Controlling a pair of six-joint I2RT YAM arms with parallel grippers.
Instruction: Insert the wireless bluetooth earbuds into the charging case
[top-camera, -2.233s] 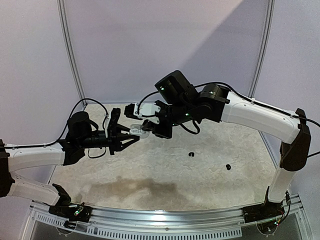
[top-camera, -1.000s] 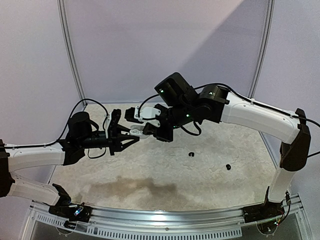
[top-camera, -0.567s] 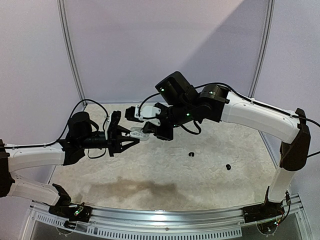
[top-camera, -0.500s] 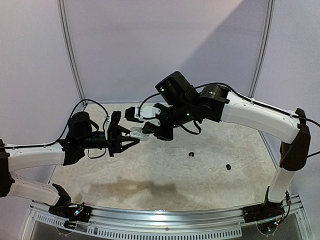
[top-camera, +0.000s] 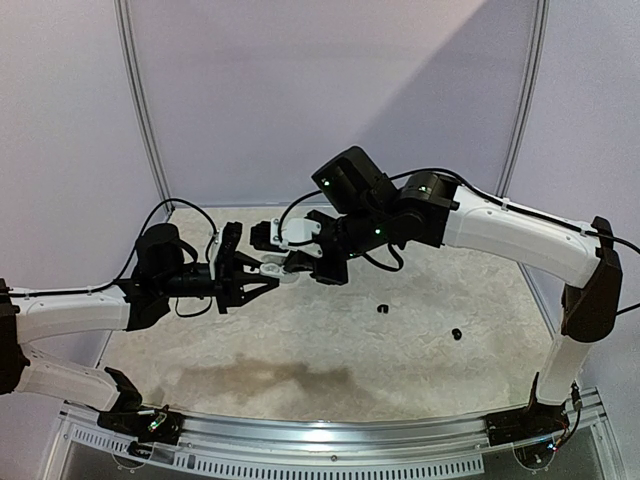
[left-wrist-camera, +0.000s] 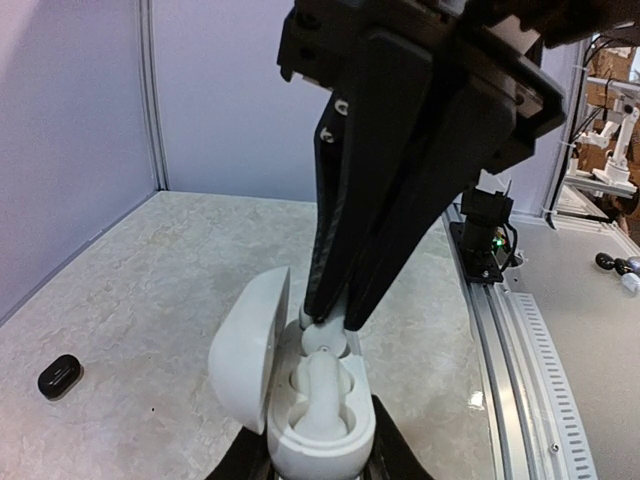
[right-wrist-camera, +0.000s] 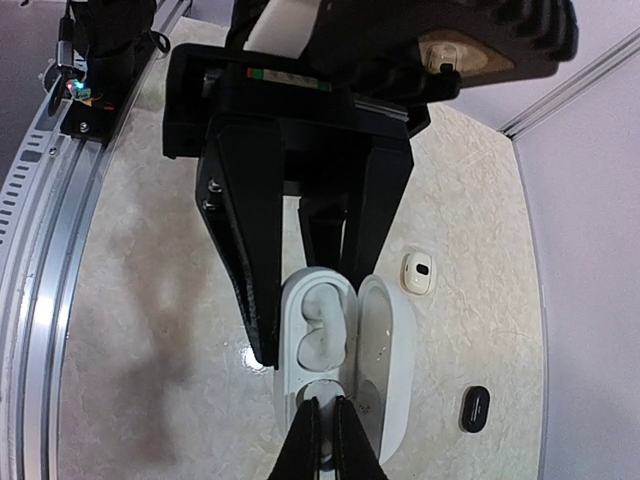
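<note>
My left gripper (top-camera: 262, 272) (left-wrist-camera: 319, 454) is shut on the base of the white oval charging case (top-camera: 276, 268) (left-wrist-camera: 320, 425) (right-wrist-camera: 300, 345), held above the table with its lid (left-wrist-camera: 248, 360) (right-wrist-camera: 385, 360) swung open. One white earbud (left-wrist-camera: 322, 395) (right-wrist-camera: 322, 315) lies seated in the case. My right gripper (top-camera: 290, 262) (left-wrist-camera: 337, 321) (right-wrist-camera: 326, 403) is shut on a second white earbud (left-wrist-camera: 324, 339) (right-wrist-camera: 311, 390), which rests at the mouth of the case's other socket. How deep that bud sits is hidden by the fingers.
Two black earbuds (top-camera: 381, 308) (top-camera: 456, 333) lie on the pale marbled table (top-camera: 330, 350) to the right. The right wrist view shows a white earbud (right-wrist-camera: 417, 272) and a black one (right-wrist-camera: 475, 407) on the table below the case. Another black earbud (left-wrist-camera: 60, 375) shows in the left wrist view.
The right gripper has edged down with its earbud, closing onto the open case. The left arm has held the case still.
</note>
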